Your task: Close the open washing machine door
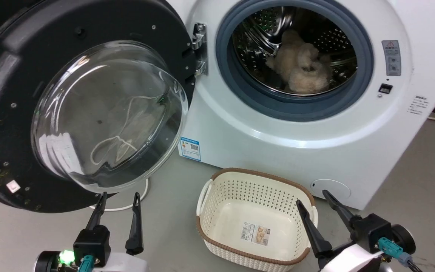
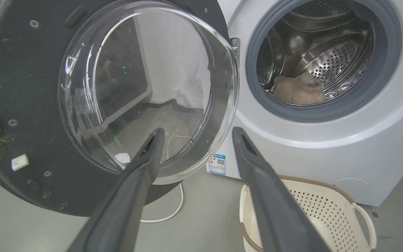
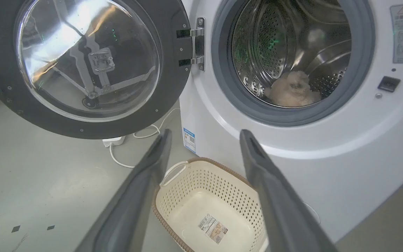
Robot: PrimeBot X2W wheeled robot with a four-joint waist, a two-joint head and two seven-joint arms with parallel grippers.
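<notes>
Both sets of jaws gape empty, and the washing machine door [image 1: 85, 113], swung wide left of the drum [image 1: 327, 41], looks heavy and rigid, so I'd push its black rim, not the slick glass.
</notes>
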